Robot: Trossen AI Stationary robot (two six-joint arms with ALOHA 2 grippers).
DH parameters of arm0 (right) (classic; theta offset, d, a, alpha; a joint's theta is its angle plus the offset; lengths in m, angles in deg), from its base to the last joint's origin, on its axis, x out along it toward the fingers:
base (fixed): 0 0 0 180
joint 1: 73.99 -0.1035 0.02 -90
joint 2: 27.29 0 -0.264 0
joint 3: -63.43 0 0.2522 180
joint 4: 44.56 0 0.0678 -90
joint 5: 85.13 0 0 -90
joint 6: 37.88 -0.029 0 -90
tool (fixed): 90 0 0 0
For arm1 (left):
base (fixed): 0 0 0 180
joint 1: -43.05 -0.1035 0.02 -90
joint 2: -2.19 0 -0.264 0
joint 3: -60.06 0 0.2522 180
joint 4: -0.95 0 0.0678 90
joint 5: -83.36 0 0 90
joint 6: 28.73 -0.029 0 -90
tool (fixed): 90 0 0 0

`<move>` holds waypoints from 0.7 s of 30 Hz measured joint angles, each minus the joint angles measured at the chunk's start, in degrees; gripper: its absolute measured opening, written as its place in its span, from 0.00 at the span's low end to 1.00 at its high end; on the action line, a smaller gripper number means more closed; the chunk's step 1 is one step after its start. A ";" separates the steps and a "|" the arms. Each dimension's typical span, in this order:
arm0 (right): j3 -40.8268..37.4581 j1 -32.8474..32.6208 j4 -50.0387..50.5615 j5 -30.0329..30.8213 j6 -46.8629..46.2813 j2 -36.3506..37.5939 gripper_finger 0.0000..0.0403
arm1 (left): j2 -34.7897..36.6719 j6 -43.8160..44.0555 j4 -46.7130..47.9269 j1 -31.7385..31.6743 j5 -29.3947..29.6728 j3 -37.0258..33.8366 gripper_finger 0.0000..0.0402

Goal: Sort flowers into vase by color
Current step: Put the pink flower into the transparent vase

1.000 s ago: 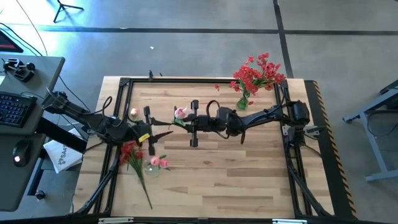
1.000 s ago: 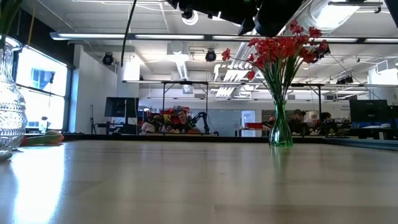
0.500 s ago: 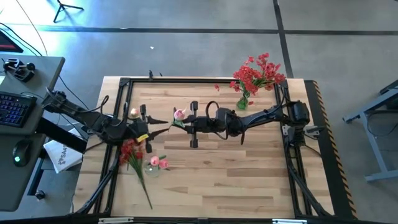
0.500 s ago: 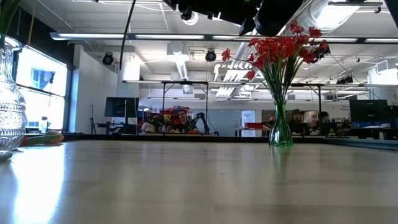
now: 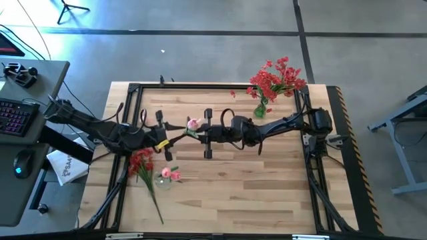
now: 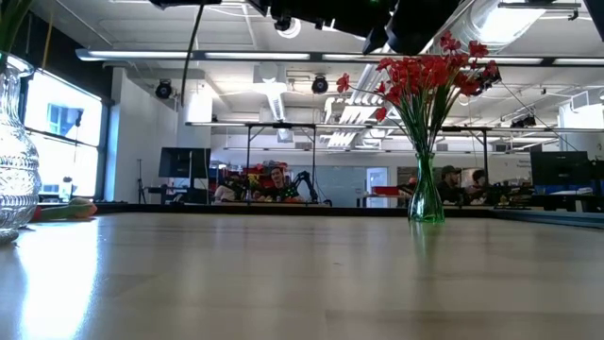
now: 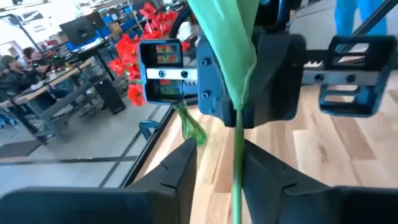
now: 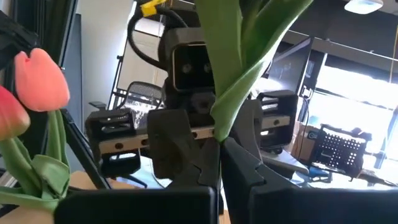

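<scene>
A pink tulip flower (image 5: 193,123) is held in the air over the middle of the table by my right gripper (image 5: 198,131), which is shut on it. Its thin green stem (image 7: 238,165) runs toward my left gripper (image 5: 175,138) and passes between that gripper's open fingers, close to one finger (image 7: 264,171). Its broad leaf (image 8: 245,56) fills the right wrist view. Red flowers (image 5: 140,162) lie flat near the left edge. More pink buds (image 5: 170,175) stand in a clear glass vase (image 6: 14,161). Other red flowers stand in a green vase (image 5: 261,107). My right gripper pinches the pink flower between its two fingers at the leafy part of the stem (image 8: 216,134), just below the bud. The fingers come level from the table's right and lie across the stem. The flower is lifted clear. My left gripper: I cannot tell whether the stem touches its finger.
The green vase (image 6: 425,198) of red flowers stands at the far right of the table. The clear vase stands near the left. A dark frame rail (image 5: 213,85) runs around the table. Bare wood (image 5: 253,187) lies in the near right part.
My left gripper has moved only slightly, and the free end of the held stem lies between its fingers. The right gripper and the pink flower have kept nearly still.
</scene>
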 joint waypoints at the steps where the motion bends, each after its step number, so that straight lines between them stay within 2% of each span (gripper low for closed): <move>1: 0.00 0.00 -0.08 0.00 -0.02 0.02 0.00 | 0.42 0.00 0.00 0.27 -0.20 0.00 0.23; 6: 0.00 0.00 0.62 -0.07 -2.71 0.09 0.05 | 2.21 -0.12 0.08 1.83 -1.76 0.00 0.15; 11: 0.04 -0.17 3.48 -0.37 -4.43 0.53 0.19 | 2.65 -0.05 0.68 3.34 -1.89 -0.05 0.02; 16: 0.01 -0.33 23.47 2.65 -5.01 5.45 0.33 | 5.19 0.28 2.57 7.31 6.26 -0.09 0.01; 19: 0.00 -0.43 34.79 6.72 -7.91 8.66 0.38 | 9.03 0.32 3.79 11.35 10.10 -0.09 0.01; 21: -0.20 -0.87 38.11 7.35 -9.89 9.20 0.39 | 12.19 0.47 3.15 14.96 10.84 -0.14 0.00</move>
